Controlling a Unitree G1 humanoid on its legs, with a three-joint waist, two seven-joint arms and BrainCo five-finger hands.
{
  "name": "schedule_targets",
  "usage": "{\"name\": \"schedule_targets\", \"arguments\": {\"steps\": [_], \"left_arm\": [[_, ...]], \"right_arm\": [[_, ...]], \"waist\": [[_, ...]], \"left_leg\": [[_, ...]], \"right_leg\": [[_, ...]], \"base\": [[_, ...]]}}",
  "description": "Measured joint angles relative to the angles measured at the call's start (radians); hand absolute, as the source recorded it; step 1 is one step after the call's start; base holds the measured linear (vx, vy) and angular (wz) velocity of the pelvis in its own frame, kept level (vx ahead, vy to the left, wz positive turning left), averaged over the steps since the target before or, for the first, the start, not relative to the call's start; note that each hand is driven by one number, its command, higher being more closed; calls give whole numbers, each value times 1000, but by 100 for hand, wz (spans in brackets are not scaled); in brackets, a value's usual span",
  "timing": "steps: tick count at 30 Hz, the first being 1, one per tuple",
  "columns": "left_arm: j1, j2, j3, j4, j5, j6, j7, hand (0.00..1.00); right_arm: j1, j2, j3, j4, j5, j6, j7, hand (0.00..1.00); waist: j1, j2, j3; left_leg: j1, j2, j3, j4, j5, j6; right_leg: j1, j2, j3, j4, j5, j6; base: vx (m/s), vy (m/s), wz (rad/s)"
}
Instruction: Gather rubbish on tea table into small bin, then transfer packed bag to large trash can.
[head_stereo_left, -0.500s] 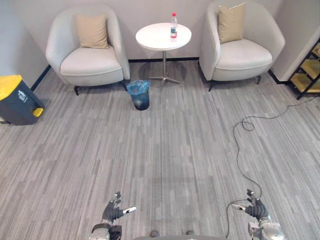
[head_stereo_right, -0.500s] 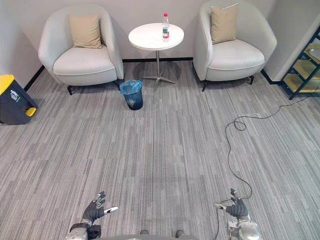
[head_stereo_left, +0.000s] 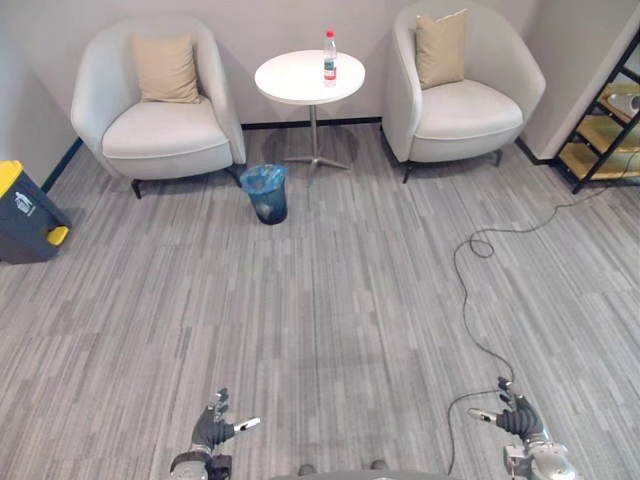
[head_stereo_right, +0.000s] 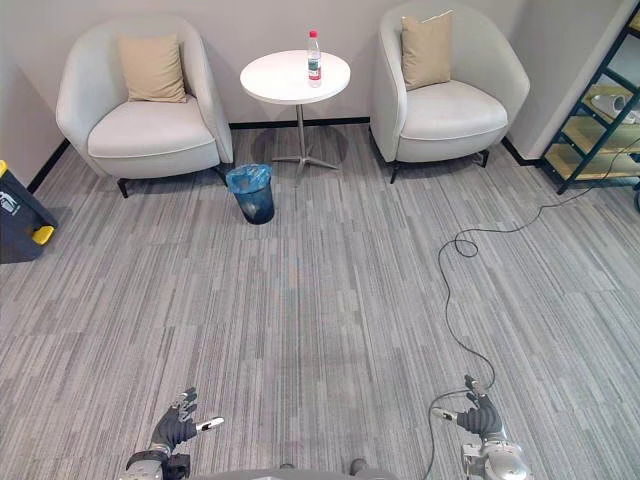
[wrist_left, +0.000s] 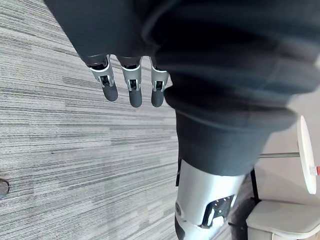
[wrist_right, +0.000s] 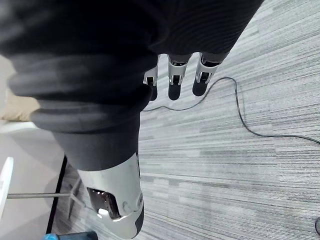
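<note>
Bottle (head_stereo_left: 329, 55): stands upright with a red cap on the round white tabletop (head_stereo_left: 295, 82), right of its middle.
Small bin (head_stereo_left: 265, 193): on the floor (head_stereo_left: 330, 290) in front of the table and a little to its left, lined with a blue bag, near the left armchair (head_stereo_left: 160, 135).
Large trash can (head_stereo_left: 22, 212): dark with a yellow lid, by the left wall, well apart from the small bin.
Left hand (head_stereo_left: 212, 432): low over the floor, well apart from the table; its fingers (wrist_left: 131, 90) are straight and slightly spread, holding nothing.
Right hand (head_stereo_left: 514, 420): low on the other side, level with the left; its fingers (wrist_right: 175, 80) are straight and relaxed, holding nothing.
Right armchair (head_stereo_left: 462, 100): beside the table, with a tan cushion (head_stereo_left: 440, 48) leaning on its back.
Shelf (head_stereo_left: 605, 135): dark frame at the right edge.
</note>
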Motion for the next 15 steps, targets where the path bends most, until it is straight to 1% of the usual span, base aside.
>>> {"name": "schedule_targets", "arguments": {"steps": [4,8,11,12,13,15], "left_arm": [[2,0,12,0,-2,9,0,0],[2,-4,12,0,-5,12,2,0],[-3,-6,14,0,-10,12,3,0],[-11,-9,14,-1,-17,12,4,0],[-16,-12,14,-5,-21,13,3,0],[-17,-12,13,-11,-21,15,3,0]], "right_arm": [[-1,10,0,11,8,2,0,0],[-19,12,0,21,33,19,-2,0],[-60,13,0,48,41,21,-6,0],[-73,13,0,49,41,22,-11,0],[-95,13,0,49,42,23,-20,0],[-106,12,0,46,43,23,-23,0]], "waist": [[0,0,0],[2,1,-2],[4,1,0],[6,5,8],[9,8,24],[15,10,46]], "left_leg": [[-3,0,2,-2,0,0],[-20,0,12,-4,0,1],[-65,-2,22,30,-16,14],[-95,-1,29,76,-44,23],[-119,-2,37,133,-86,26],[-132,-8,42,202,-144,34]], "right_leg": [[0,0,1,-10,6,2],[-20,0,11,-14,10,3],[-56,-1,22,1,11,9],[-89,-4,27,46,-9,28],[-131,-8,34,138,-58,44],[-187,-25,26,296,-124,84]], "base": [[0,0,0],[-1,-6,-8],[21,9,-13],[21,30,-16],[10,44,-21],[-16,48,-18]]}}
